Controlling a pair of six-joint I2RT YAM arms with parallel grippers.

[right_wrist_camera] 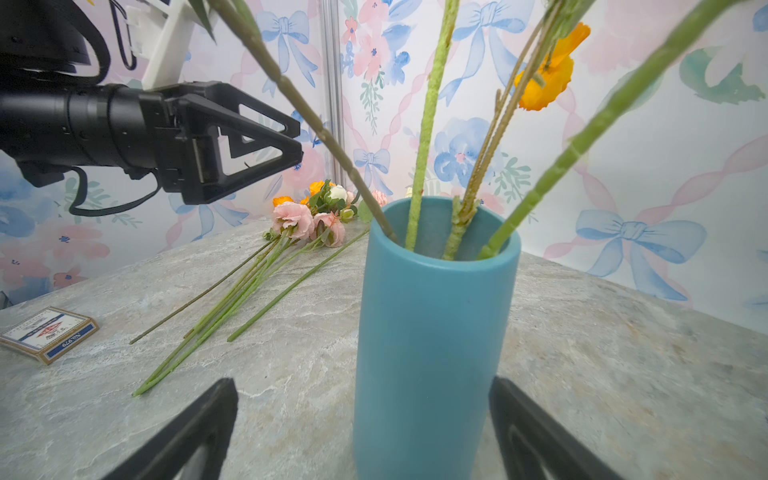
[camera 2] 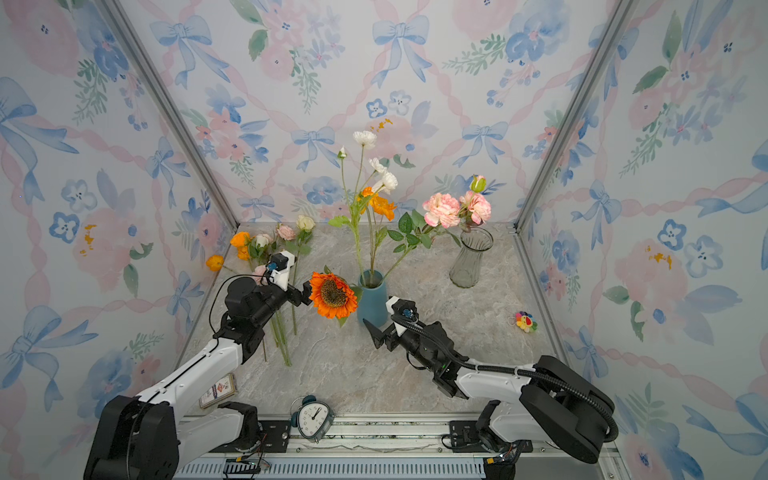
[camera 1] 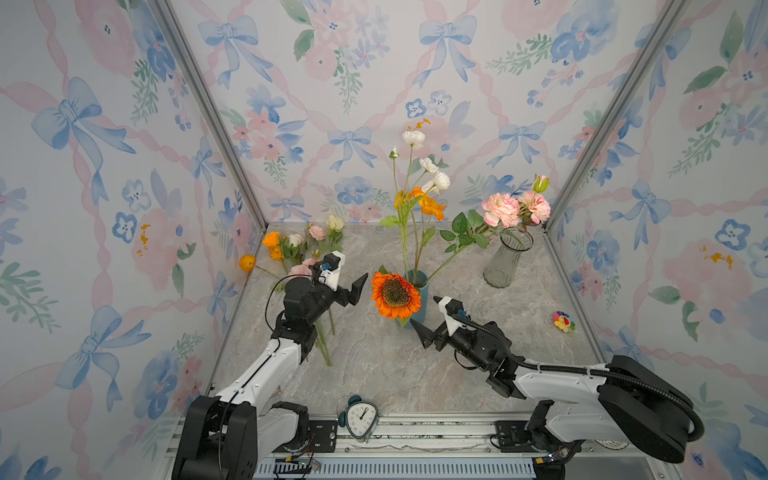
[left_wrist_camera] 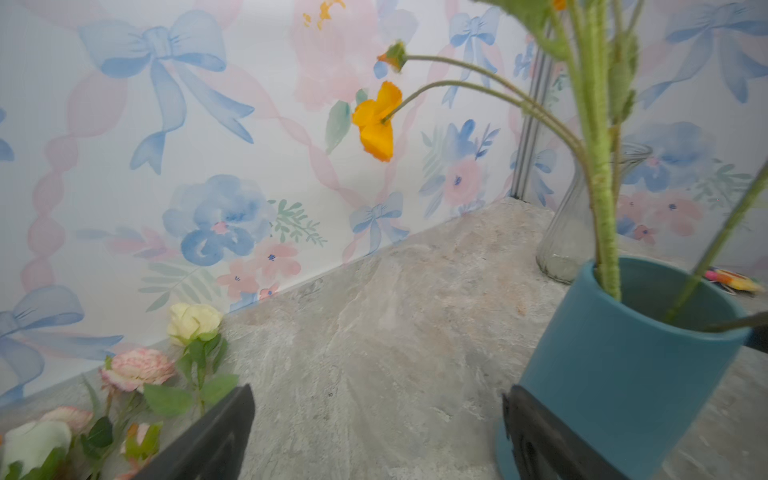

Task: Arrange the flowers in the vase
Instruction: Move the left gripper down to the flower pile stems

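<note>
A blue vase (camera 1: pixel 419 297) (camera 2: pixel 372 305) (right_wrist_camera: pixel 432 332) stands mid-table holding several flowers: white blooms (camera 1: pixel 436 174), orange ones (camera 1: pixel 430 205), a pink pair (camera 1: pixel 515 208) leaning right, and an orange sunflower (camera 1: pixel 395 294) (camera 2: pixel 333 295) drooping over its left side. More flowers (camera 1: pixel 299 249) (left_wrist_camera: pixel 137 370) (right_wrist_camera: pixel 311 220) lie in a pile at the back left. My left gripper (camera 1: pixel 353 291) (left_wrist_camera: pixel 376 403) hovers open and empty just left of the sunflower. My right gripper (camera 1: pixel 424 311) (right_wrist_camera: pixel 361 390) is open at the vase's front right, the vase just ahead of its spread fingers.
An empty-looking glass vase (camera 1: pixel 507 257) (left_wrist_camera: pixel 573 232) stands at the back right, under the pink blooms. A small rainbow plush toy (camera 1: pixel 563 322) lies near the right wall. An alarm clock (camera 1: pixel 361 419) sits at the front edge. A card box (camera 2: pixel 218 390) (right_wrist_camera: pixel 50 332) lies front left.
</note>
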